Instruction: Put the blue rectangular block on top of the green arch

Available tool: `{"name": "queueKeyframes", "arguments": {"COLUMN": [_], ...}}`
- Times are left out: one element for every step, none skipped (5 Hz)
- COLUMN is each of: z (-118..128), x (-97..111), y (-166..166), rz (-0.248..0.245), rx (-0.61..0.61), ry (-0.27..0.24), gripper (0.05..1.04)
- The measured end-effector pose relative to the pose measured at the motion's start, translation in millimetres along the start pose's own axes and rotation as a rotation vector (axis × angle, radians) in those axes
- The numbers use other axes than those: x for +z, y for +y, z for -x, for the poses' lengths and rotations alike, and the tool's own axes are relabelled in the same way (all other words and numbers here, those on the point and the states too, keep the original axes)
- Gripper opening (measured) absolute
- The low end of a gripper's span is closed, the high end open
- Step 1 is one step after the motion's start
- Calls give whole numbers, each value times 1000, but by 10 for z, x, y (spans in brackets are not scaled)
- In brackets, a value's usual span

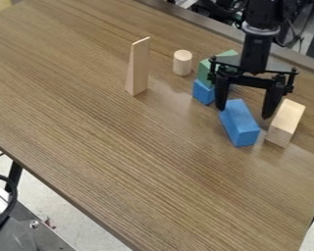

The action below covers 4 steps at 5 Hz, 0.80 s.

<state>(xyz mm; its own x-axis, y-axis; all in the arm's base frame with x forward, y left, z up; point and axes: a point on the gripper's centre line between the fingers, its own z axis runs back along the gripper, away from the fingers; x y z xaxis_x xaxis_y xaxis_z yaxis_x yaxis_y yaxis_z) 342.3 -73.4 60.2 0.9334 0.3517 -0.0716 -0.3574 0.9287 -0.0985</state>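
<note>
Gripper (pixel 244 113) over the far end of the blue rectangular block (pixel 241 124), fingers spread.
Blue block lies on the table (pixel 153 162), near the pale wooden block (pixel 285 122) — whether the fingers touch it, cannot tell. Behind, the green arch (pixel 204 73), partly hidden by the gripper, sits on a smaller blue block (pixel 203 92); off to the left — a short cylinder and a tall wedge, both standing.

Looks down at a slant from above the table (pixel 153 181), facing across it toward the arm (pixel 256 49) at upper right. Stands well apart from the arm, back far enough to take in much of the tabletop, the far edge behind the arm, and a strip of floor (pixel 74 228) past the near edge, at lower left.
</note>
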Motion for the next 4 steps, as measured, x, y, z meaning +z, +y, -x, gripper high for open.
{"name": "queueKeyframes", "arguments": {"z": [-4, -31, -73, -68], "x": [-153, -212, -265, -264], "y": [30, 27, 33, 87], "rz": [-17, -28, -55, -101], "rx": [13, 17, 3, -24], "ry": [38, 45, 70, 75], "gripper": [998, 969, 669, 573]}}
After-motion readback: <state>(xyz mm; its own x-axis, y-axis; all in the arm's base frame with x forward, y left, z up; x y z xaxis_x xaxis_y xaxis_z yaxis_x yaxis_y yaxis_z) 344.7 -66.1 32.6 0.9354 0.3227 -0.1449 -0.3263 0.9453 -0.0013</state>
